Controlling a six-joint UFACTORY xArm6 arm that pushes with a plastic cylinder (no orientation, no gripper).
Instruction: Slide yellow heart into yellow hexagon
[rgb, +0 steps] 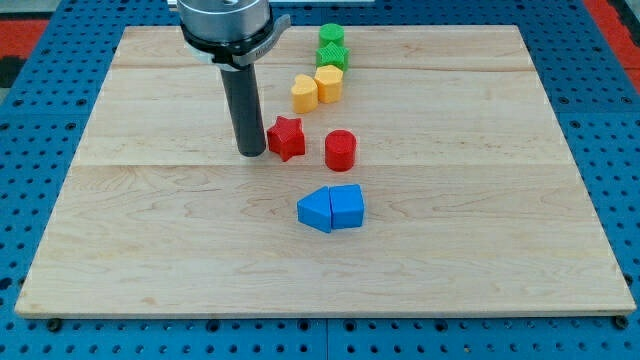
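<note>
In the single camera view, a pale wooden board (150, 230) lies on a blue pegboard surface (40, 200), and the arm's grey metal mount (225, 25) hangs over the board's upper left part, carrying a straight dark rod (243, 105) down to the wood. There is no hand or gripper to open or close here: the arm ends only in that rod, which holds nothing. My tip (251, 153) rests on the board just to the view's left of the red star (286, 137), so near that I cannot tell whether the two touch or a thin gap remains. The red cylinder (340, 149) stands a little to the view's right of the star, apart from it. The yellow heart (305, 93) sits higher up the board, above and slightly right of the star and well apart from my tip, and it presses against the yellow hexagon (329, 84) on its right side, the two appearing to touch. Just above the hexagon come the green star (332, 54) and, behind it toward the view's top, a green block (330, 34) whose shape I cannot make out. Toward the view's bottom, below the red pieces, a blue block (315, 210) and a second blue block (347, 206) lie side by side, touching.
</note>
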